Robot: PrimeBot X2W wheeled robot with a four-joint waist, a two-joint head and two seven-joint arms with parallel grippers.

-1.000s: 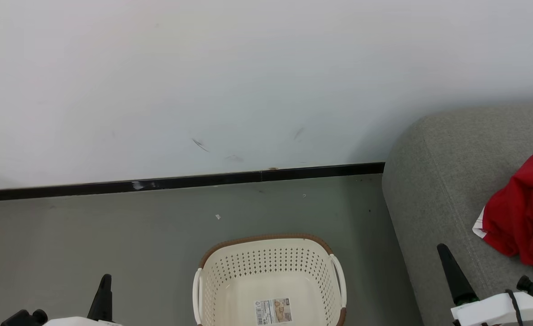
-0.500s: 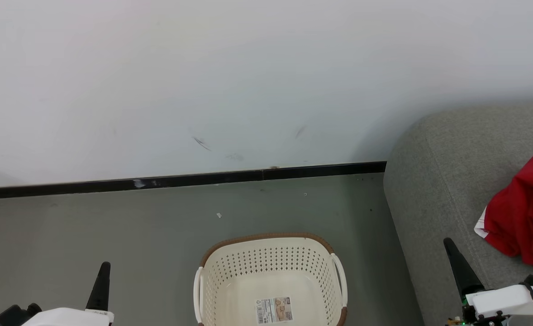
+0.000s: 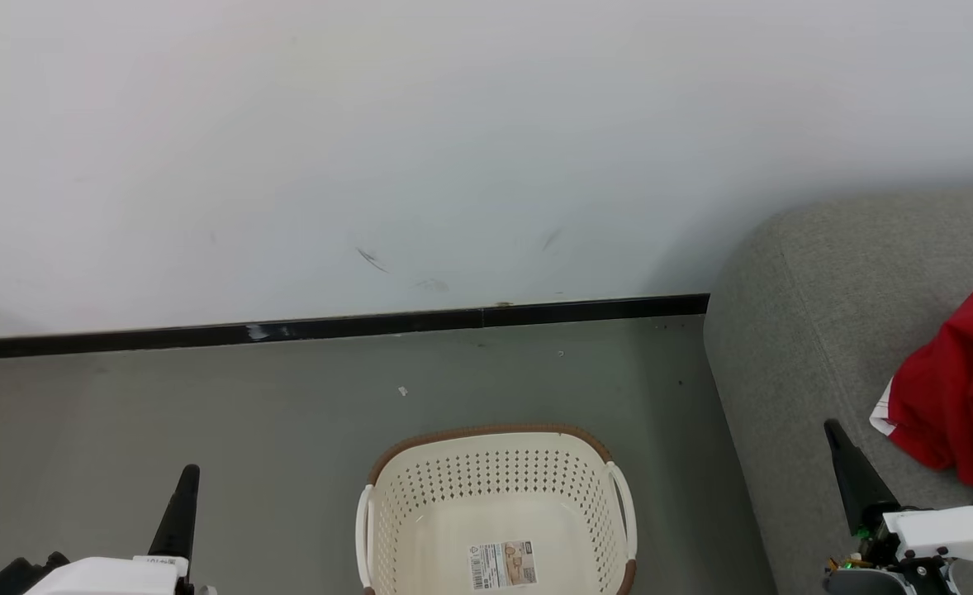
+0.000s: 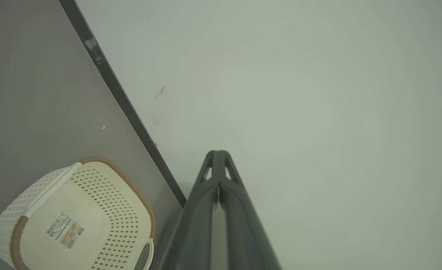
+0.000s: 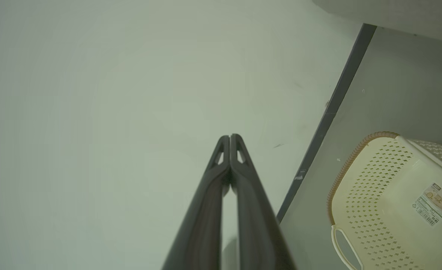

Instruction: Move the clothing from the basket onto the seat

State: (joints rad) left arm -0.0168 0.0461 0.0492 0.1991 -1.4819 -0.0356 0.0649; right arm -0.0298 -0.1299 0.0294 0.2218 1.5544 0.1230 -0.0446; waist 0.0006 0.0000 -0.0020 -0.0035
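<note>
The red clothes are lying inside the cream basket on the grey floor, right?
No. The cream perforated plastic basket does sit on the grey floor, but inside it there is a paper label and no clothes. The red fabric clothing lies on the grey-green upholstered seat, as the head view shows.

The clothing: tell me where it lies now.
In the head view the clothing lies bunched on the seat at the right edge, near the right gripper.

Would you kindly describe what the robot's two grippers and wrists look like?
Both the left gripper and right gripper have two long, dark grey fingers tapering to narrow tips, each with a small triangular cut-out near its tip. In the head view, each sits on a white wrist housing; the right one shows a green light.
</note>
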